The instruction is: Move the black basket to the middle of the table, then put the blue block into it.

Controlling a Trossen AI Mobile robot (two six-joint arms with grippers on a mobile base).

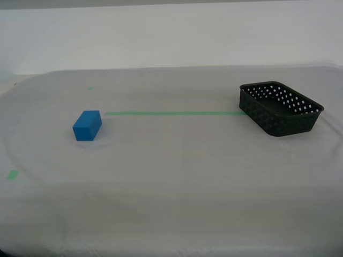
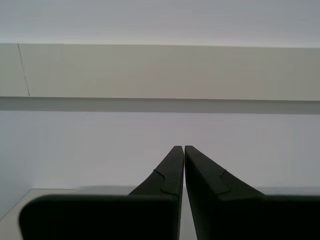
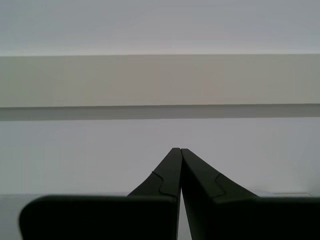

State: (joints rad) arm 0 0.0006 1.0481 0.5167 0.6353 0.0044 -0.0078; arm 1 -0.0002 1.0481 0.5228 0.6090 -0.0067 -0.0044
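Plainly, nothing of the task is done yet: the black basket (image 1: pixel 281 108) sits far toward the exterior view's right on the surface (image 1: pixel 177 176), touching the end of the thin green tape line (image 1: pixel 171 113), and it holds nothing that we can see. The blue block (image 1: pixel 87 125) rests on the cloth well apart from it, toward the exterior view's left, just beyond the other end of that line. Neither arm shows in the exterior view. Our first pincer (image 3: pixel 179 150) points at a pale wall, its tips pressed together with nothing between them; our second pincer (image 2: pixel 179 148) looks at much the same wall, its tips all but meeting, only a hairline slit showing, and likewise holding nothing. We judge the step in hand to be the first one, shifting the basket to the middle, and it has not begun. The next move calls for one arm to come down over the surface, spread its pincer, and take the basket by a perforated wall or rim. The wrist views do not tell us which arm stands nearer to it.
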